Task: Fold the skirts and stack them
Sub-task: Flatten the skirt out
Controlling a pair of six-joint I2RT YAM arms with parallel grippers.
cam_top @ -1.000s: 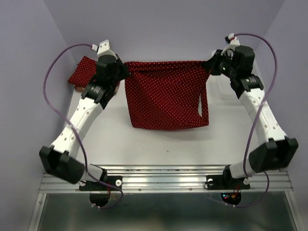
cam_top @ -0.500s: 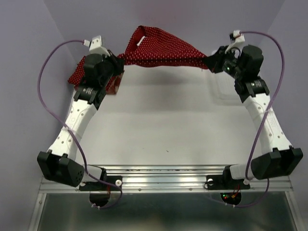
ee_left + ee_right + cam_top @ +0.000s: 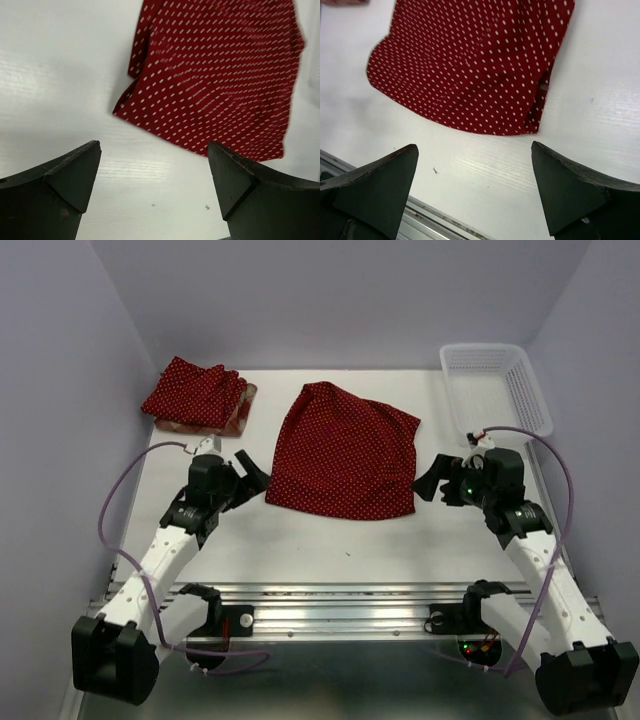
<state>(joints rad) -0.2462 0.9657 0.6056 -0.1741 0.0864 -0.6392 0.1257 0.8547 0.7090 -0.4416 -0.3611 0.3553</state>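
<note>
From overhead I see the spread polka-dot skirt (image 3: 345, 455) lying flat, with the folded skirts (image 3: 197, 397) far left and the white mesh basket (image 3: 535, 390) far right. The wrist views both catch that spread skirt. The left gripper (image 3: 152, 155) and right gripper (image 3: 475, 155) both gape wide and hold nothing.

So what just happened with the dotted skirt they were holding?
The left gripper and right gripper let go of the dotted skirt, which now lies flat; both drew back toward the near edge, jaws open. The folded pile at far left and the basket stayed put.
</note>
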